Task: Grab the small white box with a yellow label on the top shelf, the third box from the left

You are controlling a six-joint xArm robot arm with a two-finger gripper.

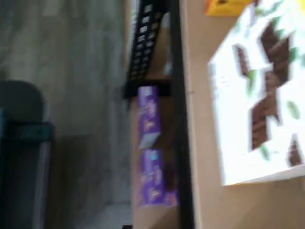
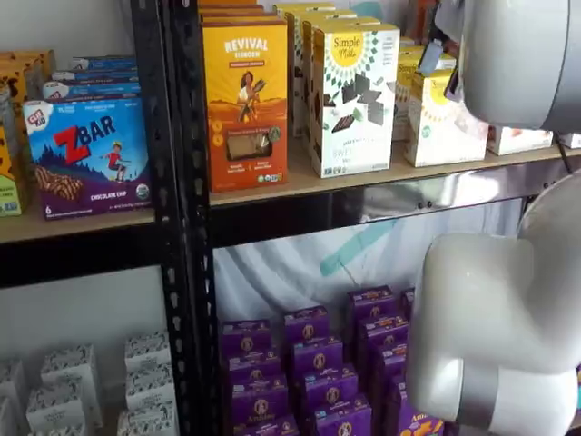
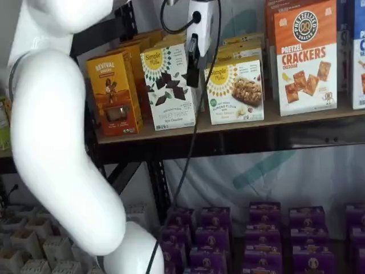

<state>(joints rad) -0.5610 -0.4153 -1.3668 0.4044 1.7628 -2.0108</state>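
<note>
The small white box [image 3: 235,91] with its round yellow label stands on the top shelf [image 3: 296,117], right of a taller white box [image 3: 168,85] with chocolate pieces. It also shows in a shelf view [image 2: 445,127], partly behind the arm. My gripper [image 3: 195,80] hangs from above in front of the gap between these two boxes. Only one black finger [image 3: 193,60] shows under its white body; the jaws stand wide and hold nothing. The wrist view is turned on its side and shows the taller white box [image 1: 262,95] close up on the tan plank [image 1: 205,167].
An orange box [image 3: 114,94] stands at the row's left end and a pretzel cracker box [image 3: 305,57] at the right. Purple boxes [image 3: 262,228] fill the shelf below. The white arm [image 3: 57,142] and its cable cross the front of the rack.
</note>
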